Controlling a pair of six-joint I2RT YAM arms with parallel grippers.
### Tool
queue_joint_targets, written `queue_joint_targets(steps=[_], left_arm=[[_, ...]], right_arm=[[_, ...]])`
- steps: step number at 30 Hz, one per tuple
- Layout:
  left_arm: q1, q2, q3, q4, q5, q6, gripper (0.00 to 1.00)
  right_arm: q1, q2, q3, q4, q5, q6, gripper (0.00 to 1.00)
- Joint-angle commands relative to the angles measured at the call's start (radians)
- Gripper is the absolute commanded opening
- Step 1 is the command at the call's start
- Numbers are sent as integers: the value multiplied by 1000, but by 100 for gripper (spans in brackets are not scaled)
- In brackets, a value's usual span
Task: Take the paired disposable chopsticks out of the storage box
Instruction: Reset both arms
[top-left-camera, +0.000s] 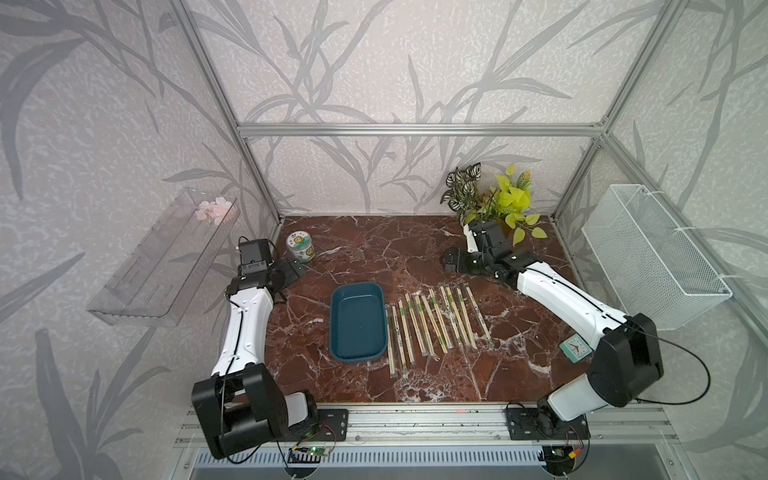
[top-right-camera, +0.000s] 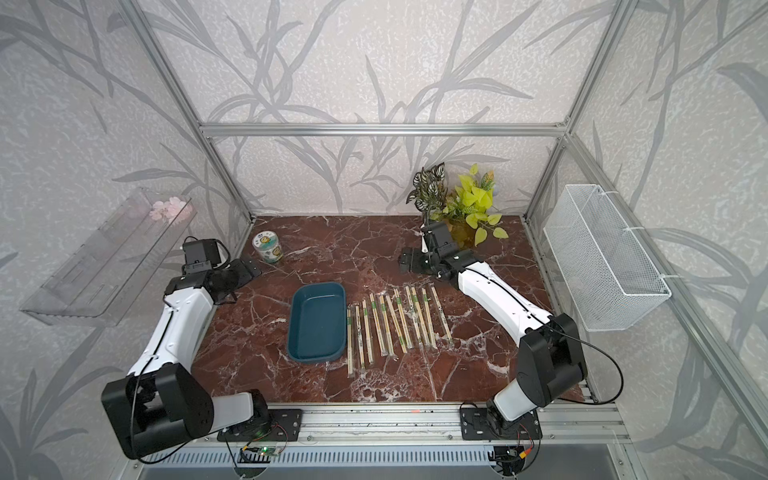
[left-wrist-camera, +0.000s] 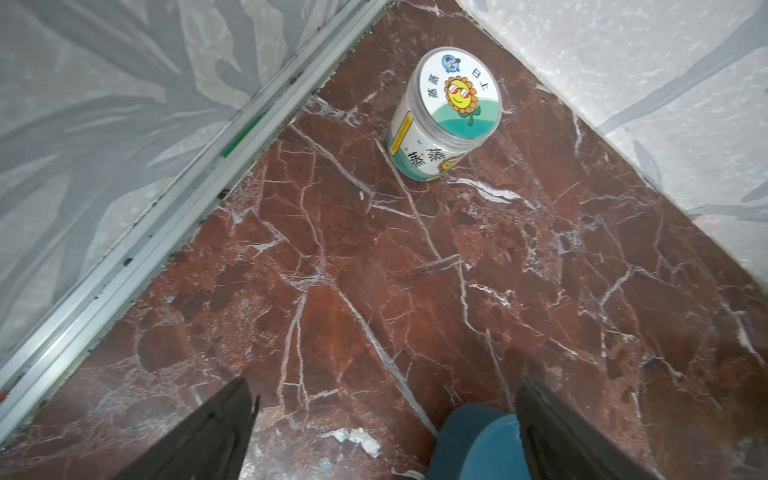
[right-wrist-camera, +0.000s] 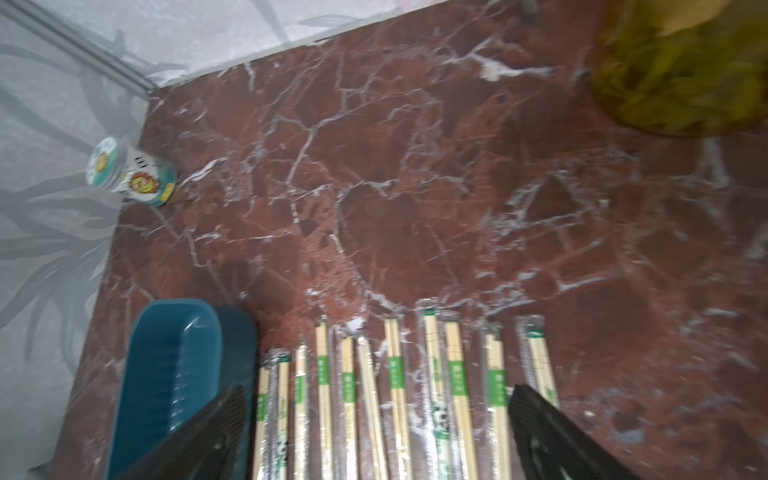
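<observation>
Only the top views show the whole bare bottom of the storage box (top-left-camera: 357, 324), with the paired disposable chopsticks (top-left-camera: 436, 324) in a row on the desk (top-left-camera: 374, 245) between it and the right edge, while the wrist views show the left hand (left-wrist-camera: 384, 382) and the right hand (right-wrist-camera: 378, 390) both spread.

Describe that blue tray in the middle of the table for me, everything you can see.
The tray is a shallow, dark teal rectangle with rounded corners and a raised rim, glossy like plastic. It is empty and sits flat on the red marble table. The wrapped chopstick pairs lie in a row on the table along its right side; the nearest is very close, though contact cannot be told.
</observation>
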Motion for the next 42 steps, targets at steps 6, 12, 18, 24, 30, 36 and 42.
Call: queue_joint_targets(steps=[6, 12, 18, 24, 30, 36, 42], left_arm=[[-131, -286, -443, 607, -165, 215, 99], [-218, -274, -612, 813, -188, 221, 99], [-269, -90, -664, 1039, -234, 278, 99], [-277, 11, -648, 1127, -242, 297, 99], [-279, 126, -618, 1233, -153, 316, 99], [-285, 254, -617, 1343, -130, 340, 99], [-284, 277, -586, 1318, -203, 300, 99]], right_arm=[[-124, -207, -404, 535, 288, -289, 99], [-271, -218, -597, 651, 250, -313, 99], [-311, -155, -655, 777, 267, -409, 99], [-316, -135, -763, 953, 257, -464, 99], [-348, 2, -849, 1299, 147, -517, 99], [-351, 63, -840, 1362, 91, -542, 99], [-351, 66, -830, 1348, 92, -545, 99]])
